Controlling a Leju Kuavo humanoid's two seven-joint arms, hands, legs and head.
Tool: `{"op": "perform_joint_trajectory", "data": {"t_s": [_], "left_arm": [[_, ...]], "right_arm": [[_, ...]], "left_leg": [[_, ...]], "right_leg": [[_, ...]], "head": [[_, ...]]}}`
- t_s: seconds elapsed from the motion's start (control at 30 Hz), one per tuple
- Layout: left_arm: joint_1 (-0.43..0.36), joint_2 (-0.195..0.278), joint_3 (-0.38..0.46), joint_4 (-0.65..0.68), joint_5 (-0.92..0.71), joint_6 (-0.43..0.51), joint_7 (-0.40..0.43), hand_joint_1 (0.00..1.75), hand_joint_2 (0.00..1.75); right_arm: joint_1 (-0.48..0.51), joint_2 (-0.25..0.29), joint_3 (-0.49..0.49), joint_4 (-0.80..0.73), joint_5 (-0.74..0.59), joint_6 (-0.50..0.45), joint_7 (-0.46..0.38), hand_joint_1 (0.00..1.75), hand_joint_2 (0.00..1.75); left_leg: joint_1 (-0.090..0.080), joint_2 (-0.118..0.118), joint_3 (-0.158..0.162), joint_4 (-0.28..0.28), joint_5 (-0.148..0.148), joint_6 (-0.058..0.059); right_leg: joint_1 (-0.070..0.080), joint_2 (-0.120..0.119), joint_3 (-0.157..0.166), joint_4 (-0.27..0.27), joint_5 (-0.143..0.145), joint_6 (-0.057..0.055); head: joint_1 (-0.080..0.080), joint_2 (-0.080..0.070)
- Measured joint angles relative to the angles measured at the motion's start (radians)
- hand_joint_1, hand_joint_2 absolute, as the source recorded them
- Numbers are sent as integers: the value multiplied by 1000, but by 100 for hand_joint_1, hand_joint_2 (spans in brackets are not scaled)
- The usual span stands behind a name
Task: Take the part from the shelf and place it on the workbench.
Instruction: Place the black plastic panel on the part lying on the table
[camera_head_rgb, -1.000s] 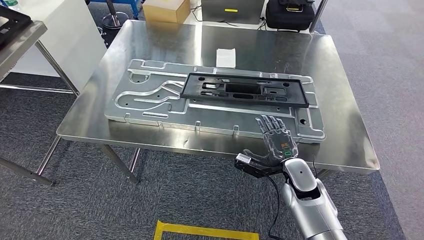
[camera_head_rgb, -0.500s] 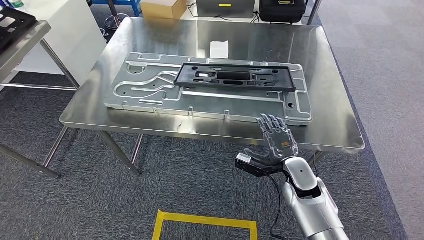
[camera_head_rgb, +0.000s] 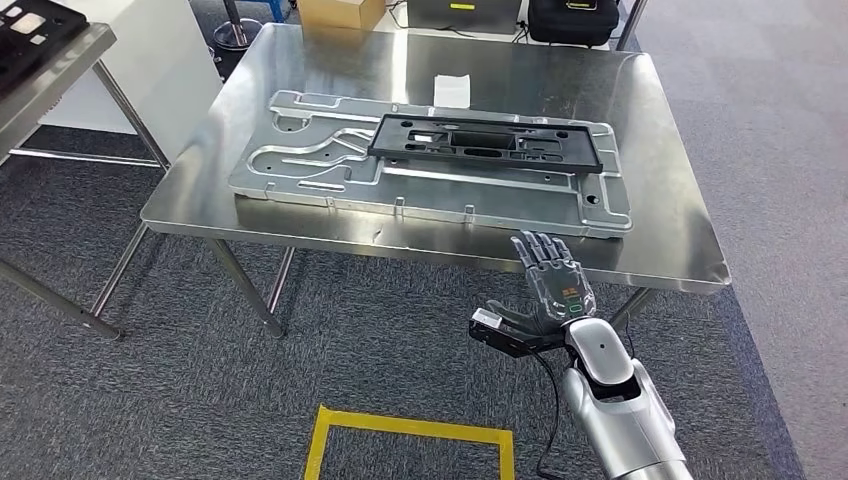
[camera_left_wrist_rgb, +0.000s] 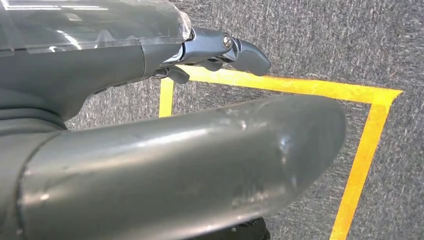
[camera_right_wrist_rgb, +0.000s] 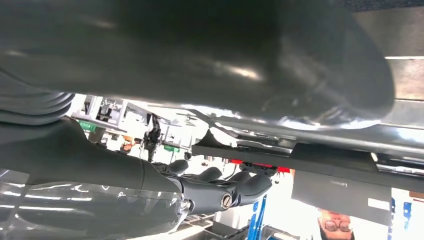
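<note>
A long black plastic part (camera_head_rgb: 490, 145) lies flat on a grey metal fixture plate (camera_head_rgb: 300, 170) on the steel workbench (camera_head_rgb: 665, 245). My right hand (camera_head_rgb: 552, 285) is raised in front of the workbench's near edge, short of the plate, with its fingers spread and nothing in it. The right wrist view has the same hand (camera_right_wrist_rgb: 220, 192) with its dark fingers extended and nothing in them. My left hand (camera_left_wrist_rgb: 220, 47) hangs above the carpet beside yellow floor tape (camera_left_wrist_rgb: 370, 125), fingers extended, holding nothing.
A steel shelf (camera_head_rgb: 60, 70) at the far left carries more black parts (camera_head_rgb: 30, 25). A white slip of paper (camera_head_rgb: 452, 90) lies behind the plate. A cardboard box (camera_head_rgb: 345, 12) and a black case (camera_head_rgb: 570, 20) sit beyond the table. A yellow tape square (camera_head_rgb: 410, 430) marks the carpet.
The whole picture has shifted: the camera moved, so the workbench now sits higher and farther off in view. My right hand keeps the same spread pose.
</note>
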Motion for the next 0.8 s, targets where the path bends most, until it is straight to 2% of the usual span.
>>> {"op": "perform_joint_trajectory", "data": {"t_s": [0.03,0.07,0.13,0.2,0.27,0.33,0.37,0.4,0.43,0.5,0.57,0.63,0.7,0.73,0.77,0.8], "left_arm": [[0,-1,0,0,0,0,0,0,0],[-1,-1,0,0,0,0,0,0,0],[-1,-1,0,0,0,0,0,0,0],[0,-1,0,0,0,0,0,0,0],[0,-1,0,0,0,0,0,0,0],[1,-1,0,1,0,0,0,0,0],[2,-1,0,1,0,0,0,0,0],[2,-1,0,1,0,0,0,0,0],[2,-1,0,1,0,0,0,0,0],[2,0,0,1,0,0,0,0,0],[2,-1,3,1,12,5,9,0,0],[7,-8,18,0,36,18,25,0,0],[21,-22,40,-2,50,29,33,0,0],[31,-28,50,-4,51,31,33,0,0],[39,-34,59,-6,50,33,32,0,0],[45,-39,67,-8,48,33,32,0,0]], "right_arm": [[-1,0,0,0,0,0,0,0,0],[-2,0,0,0,0,0,0,0,0],[-3,0,-1,-1,0,0,0,0,0],[-3,0,-1,-1,0,0,0,0,0],[-3,1,-1,-2,0,0,0,0,0],[-2,1,-1,-2,0,0,0,0,0],[-1,1,-1,-1,0,0,0,0,0],[0,1,-1,-1,0,0,0,0,0],[1,1,-1,-1,0,0,0,0,0],[1,1,-1,-1,-1,0,0,0,0],[18,13,-8,-15,-25,-4,-1,0,0],[122,67,-37,-86,-67,-43,-22,0,0],[322,155,-64,-214,-74,-144,-78,0,0],[425,199,-68,-274,-64,-194,-106,0,0],[513,233,-69,-320,-56,-224,-125,0,0],[576,260,-72,-354,-51,-232,-134,0,0]], "left_leg": [[-1,0,-2,1,2,-4],[-2,0,-3,1,5,-10],[-3,0,-6,-2,13,-23],[-4,-2,-14,11,0,-35],[-1,-3,-52,97,-59,-45],[2,-2,-106,234,-126,-52],[3,-2,-122,278,-137,-54],[3,-2,-120,285,-129,-55],[3,-2,-99,252,-104,-54],[3,-3,-26,121,-49,-47],[-1,-5,25,28,-25,-37],[-4,-11,37,7,-24,-30],[2,-18,42,-5,-21,-19],[5,-19,41,-10,-17,-13],[8,-18,37,-15,-13,-6],[7,-14,30,-15,-9,-2]], "right_leg": [[3,0,31,-55,13,-5],[6,0,46,-85,16,-10],[7,0,45,-99,18,-18],[1,-2,44,-111,29,-29],[-3,-6,41,-118,38,-39],[-2,-7,32,-115,41,-42],[-1,-7,28,-111,42,-43],[-1,-7,25,-107,42,-43],[-1,-7,23,-103,41,-42],[-1,-6,20,-95,39,-37],[1,-5,17,-91,40,-29],[3,-9,20,-94,42,-21],[6,-14,27,-95,31,-12],[6,-12,23,-79,9,-7],[6,-8,9,-43,-26,-3],[3,-3,-17,17,-71,-1]], "head": [[0,0],[0,0],[-1,0],[-3,0],[-7,0],[-10,0],[-10,0],[-10,0],[-10,0],[-10,0],[-9,0],[-9,0],[-7,0],[-5,0],[-3,0],[-1,0]]}}
